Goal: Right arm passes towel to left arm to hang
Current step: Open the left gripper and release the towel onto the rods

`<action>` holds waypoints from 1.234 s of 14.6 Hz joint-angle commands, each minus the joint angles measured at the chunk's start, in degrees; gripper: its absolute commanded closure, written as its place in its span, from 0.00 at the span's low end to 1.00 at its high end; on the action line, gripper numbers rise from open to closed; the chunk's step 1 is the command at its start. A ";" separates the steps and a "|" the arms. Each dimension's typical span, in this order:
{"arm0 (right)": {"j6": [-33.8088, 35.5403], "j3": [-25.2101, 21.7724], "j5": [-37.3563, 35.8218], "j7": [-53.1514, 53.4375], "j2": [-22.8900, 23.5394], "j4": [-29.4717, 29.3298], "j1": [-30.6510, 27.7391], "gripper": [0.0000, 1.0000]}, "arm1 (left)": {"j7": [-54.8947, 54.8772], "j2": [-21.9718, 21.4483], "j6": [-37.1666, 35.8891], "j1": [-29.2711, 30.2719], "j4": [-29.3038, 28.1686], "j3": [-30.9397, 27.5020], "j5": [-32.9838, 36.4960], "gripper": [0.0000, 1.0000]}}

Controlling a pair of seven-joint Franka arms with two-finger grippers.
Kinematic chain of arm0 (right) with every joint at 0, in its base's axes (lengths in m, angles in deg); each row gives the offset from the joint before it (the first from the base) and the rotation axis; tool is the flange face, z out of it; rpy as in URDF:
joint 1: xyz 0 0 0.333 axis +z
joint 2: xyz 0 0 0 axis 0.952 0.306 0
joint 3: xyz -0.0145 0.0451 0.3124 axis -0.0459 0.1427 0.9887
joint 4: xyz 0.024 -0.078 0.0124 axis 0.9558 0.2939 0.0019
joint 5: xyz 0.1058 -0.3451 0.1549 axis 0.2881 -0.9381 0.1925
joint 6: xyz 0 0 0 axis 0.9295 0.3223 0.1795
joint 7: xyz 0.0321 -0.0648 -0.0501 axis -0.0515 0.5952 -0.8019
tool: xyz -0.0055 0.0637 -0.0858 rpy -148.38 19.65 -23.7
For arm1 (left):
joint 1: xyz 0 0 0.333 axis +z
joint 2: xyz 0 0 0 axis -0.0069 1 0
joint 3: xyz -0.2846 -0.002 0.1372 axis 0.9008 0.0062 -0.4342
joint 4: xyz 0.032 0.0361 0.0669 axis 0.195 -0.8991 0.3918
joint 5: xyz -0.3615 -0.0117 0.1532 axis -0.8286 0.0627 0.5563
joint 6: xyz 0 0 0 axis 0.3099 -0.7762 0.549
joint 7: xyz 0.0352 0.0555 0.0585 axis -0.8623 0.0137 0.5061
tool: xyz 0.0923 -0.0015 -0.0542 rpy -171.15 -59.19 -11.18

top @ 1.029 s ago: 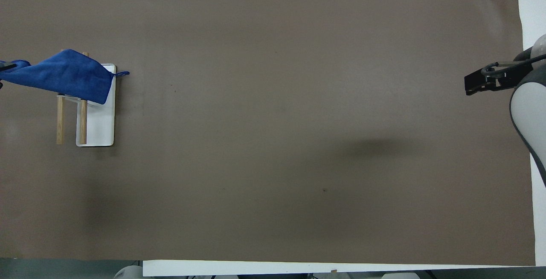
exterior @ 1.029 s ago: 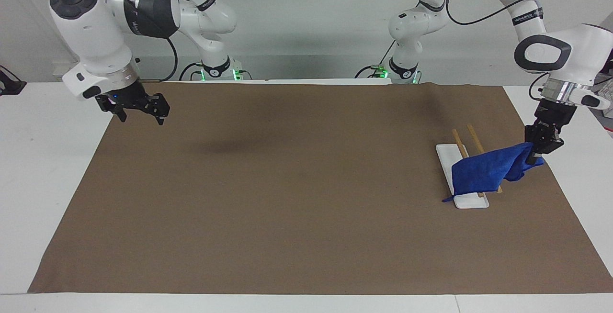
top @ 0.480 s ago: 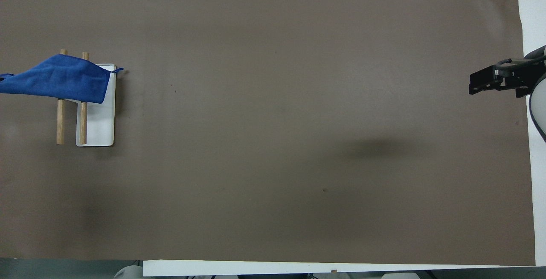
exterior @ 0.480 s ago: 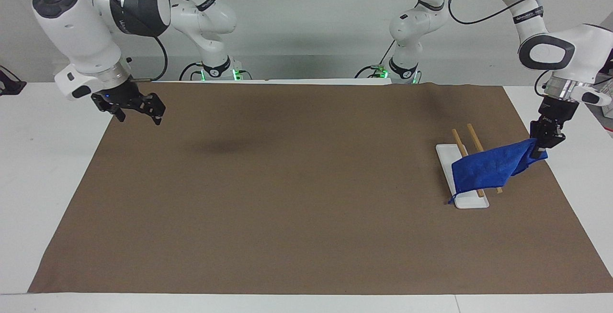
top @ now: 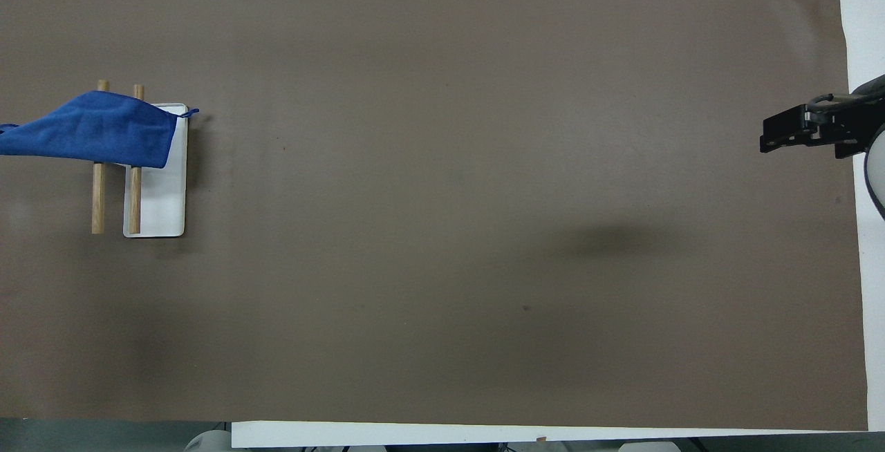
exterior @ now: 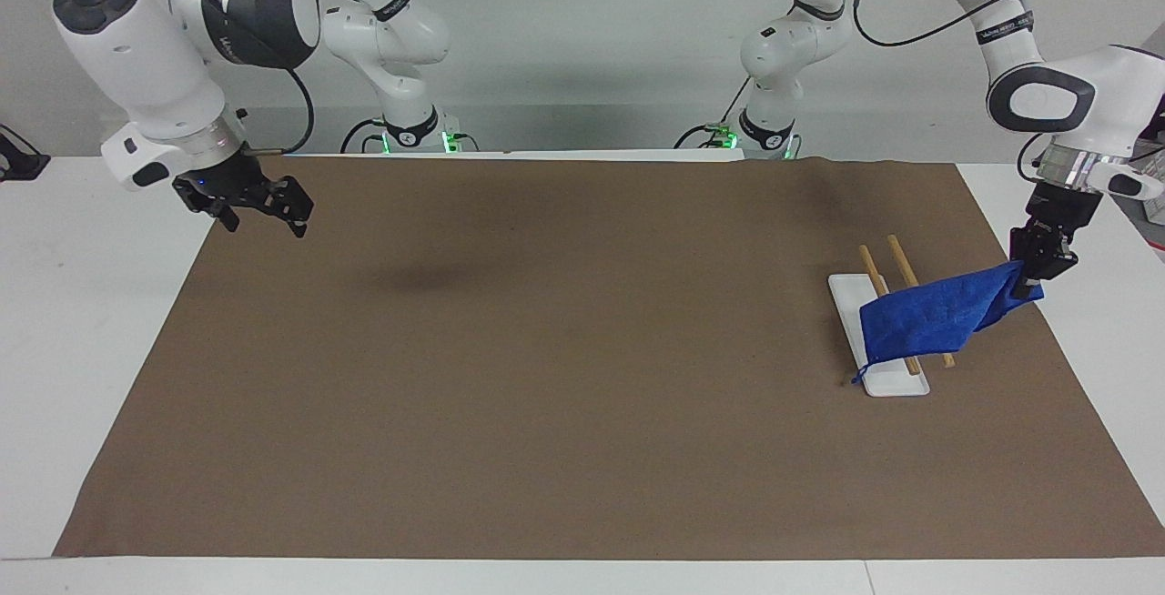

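1. My left gripper is up over the brown mat's edge at the left arm's end of the worktop. Jaws closed on one corner of the towel.
2. Towel position: stretched from my jaws across the two wooden rails of the rack, its lower corner and loop hanging over the white base tray. Overhead view agrees: cloth crosses both rails near their ends farther from the robots.
3. Step in hand, as I judge it: settling the towel on the rack, then letting go.
4. To do it well: lower the held corner until the cloth's weight sits on both rails, not on my grip. The drape looks lopsided, most of the cloth on my jaws' side, so carry the corner no further outward.
5. Open the jaws only once the cloth is slack; then lift straight up, so no terry snags and drags off.
6. Risk: releasing under tension, the towel may slide toward the tray.
7. My right gripper waits over the mat near its edge at the right arm's end, jaws spread wide, holding nothing.
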 commanded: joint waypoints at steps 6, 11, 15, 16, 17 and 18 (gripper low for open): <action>1.09 0.14 0.67 -0.01 0.41 -1.06 -0.37 0.00 | -0.05 0.67 -3.26 0.05 5.36 0.62 10.63 0.00; 0.92 -0.03 0.67 -0.01 -0.02 -1.15 -0.37 0.00 | -0.31 2.33 -19.83 -3.37 17.38 1.06 26.20 0.00; 1.09 0.14 0.67 -0.01 -1.61 -0.45 -0.20 0.00 | -0.67 2.52 -37.51 -9.95 26.81 1.24 32.17 0.00; 1.09 0.14 0.67 -0.01 -1.61 -0.36 -0.20 0.00 | -0.67 2.25 -41.38 -11.89 28.21 1.15 32.53 0.00; 1.09 0.14 0.67 -0.01 -1.61 -0.36 -0.11 0.00 | -0.75 2.08 -46.11 -13.47 29.97 1.15 32.63 0.00; 1.09 0.14 0.67 -0.01 -1.70 -0.36 -0.11 0.00 | -1.71 2.16 -50.16 -14.88 31.64 1.24 33.15 0.00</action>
